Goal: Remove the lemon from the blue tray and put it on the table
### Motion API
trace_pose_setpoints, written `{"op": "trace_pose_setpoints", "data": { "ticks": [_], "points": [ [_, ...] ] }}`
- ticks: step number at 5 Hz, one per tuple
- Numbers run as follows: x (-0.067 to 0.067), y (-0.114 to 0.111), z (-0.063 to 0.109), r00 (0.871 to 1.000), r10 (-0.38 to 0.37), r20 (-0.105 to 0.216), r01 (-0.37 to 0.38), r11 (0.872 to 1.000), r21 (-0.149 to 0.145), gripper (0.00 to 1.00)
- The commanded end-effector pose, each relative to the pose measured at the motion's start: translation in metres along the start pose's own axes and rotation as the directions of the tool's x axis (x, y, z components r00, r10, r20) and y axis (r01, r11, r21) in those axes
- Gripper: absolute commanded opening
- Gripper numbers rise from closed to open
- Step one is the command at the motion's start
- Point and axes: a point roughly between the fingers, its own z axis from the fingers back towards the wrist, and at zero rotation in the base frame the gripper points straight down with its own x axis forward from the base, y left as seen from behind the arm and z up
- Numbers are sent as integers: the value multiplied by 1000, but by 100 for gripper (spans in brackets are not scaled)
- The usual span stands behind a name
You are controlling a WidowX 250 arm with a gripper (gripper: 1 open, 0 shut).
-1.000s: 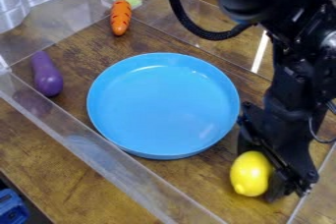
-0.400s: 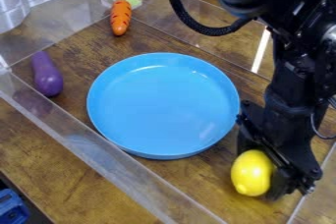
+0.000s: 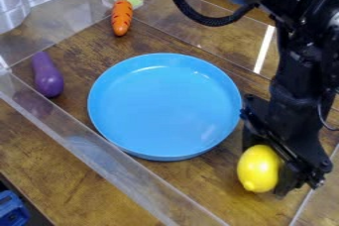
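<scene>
Between the closed gripper's [image 3: 281, 161] fingers sits the lemon [image 3: 259, 169], just above the table [image 3: 146, 185].

Support surface: dark brown wood-plank tabletop [image 3: 199, 27], glossy, grain visible, edged by clear plastic walls [image 3: 93, 146].

Lying directly on it or held above it, placed relative to the large round shallow bright blue plastic tray [image 3: 166, 105]:
- The tray sits roughly mid-tabletop; its inside holds nothing.
- Small smooth bright yellow oval toy lemon [image 3: 260, 169]: held in the gripper above the wood just outside the tray's lower-right rim, near it; whether it touches the rim cannot be told.
- Purple toy eggplant [image 3: 48, 75]: left of the tray, near its rim but apart, close to the left wall.
- Orange toy carrot with green top [image 3: 122, 15]: beyond the tray's far-left side, well apart.
</scene>
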Motion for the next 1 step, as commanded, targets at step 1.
{"op": "trace_pose_setpoints", "data": {
  "ticks": [1],
  "points": [
    [13,-3,24,996,2,89,-2,1000,-5,0]
  ]
}}
